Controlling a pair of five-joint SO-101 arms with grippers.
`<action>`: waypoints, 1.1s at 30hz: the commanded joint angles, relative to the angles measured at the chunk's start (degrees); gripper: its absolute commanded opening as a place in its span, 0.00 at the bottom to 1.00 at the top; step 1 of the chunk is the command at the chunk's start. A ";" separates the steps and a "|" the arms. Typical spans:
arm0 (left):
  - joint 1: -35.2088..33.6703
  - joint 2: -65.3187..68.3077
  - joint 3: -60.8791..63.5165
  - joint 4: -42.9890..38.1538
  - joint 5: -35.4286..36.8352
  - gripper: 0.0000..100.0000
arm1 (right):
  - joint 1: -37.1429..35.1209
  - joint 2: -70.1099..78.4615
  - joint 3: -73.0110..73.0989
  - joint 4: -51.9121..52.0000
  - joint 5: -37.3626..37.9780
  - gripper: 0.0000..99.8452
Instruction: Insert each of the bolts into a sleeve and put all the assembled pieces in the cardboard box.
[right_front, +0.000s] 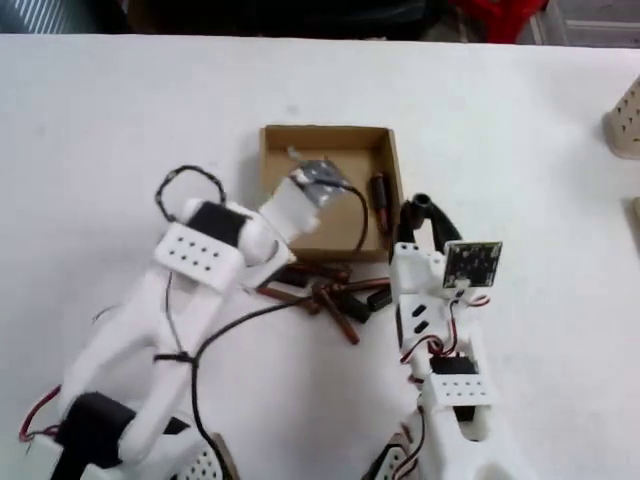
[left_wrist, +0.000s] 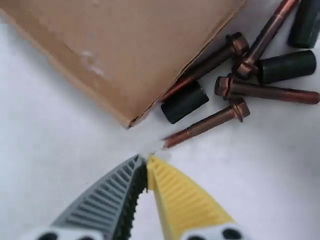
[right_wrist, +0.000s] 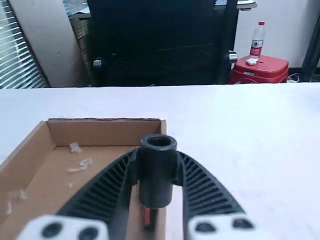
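A sleeve (right_wrist: 156, 182) is grasped upright by the right hand (right_wrist: 157, 159). The copper thread of a bolt (right_wrist: 147, 217) is seen beneath it, but that belongs to the piece lying in the box, so this sleeve is judged still empty. It is held just outside the right wall of the box (right_wrist: 105, 132), presumably so that a bolt can be put into it. In the high view this hand is found just right of centre, against the box's right wall. One dark piece (right_front: 380, 190) is already laid inside along that wall.

The left hand (left_wrist: 146, 162) is clenched with nothing between its fingers. Its tips are set low over the counter (left_wrist: 50, 140), just at the threaded end of a loose bolt (left_wrist: 207, 121) and near a corner of the box. It is probably placed there so that this bolt can be taken up next.

The heap (right_front: 330, 290) of remaining bolts and sleeves is left just below the box at the centre of the high view, with several crossing or touching. The task is judged partly done.
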 joint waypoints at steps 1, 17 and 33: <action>5.49 4.26 -2.99 -0.09 -7.82 0.06 | 1.45 -0.84 0.44 0.84 -0.26 0.02; 11.82 16.84 -2.90 -5.10 -23.82 0.16 | 1.63 -0.84 0.44 1.01 -0.26 0.02; 11.38 18.51 1.49 -6.77 -31.30 0.16 | 1.89 -0.84 0.44 1.01 -0.26 0.02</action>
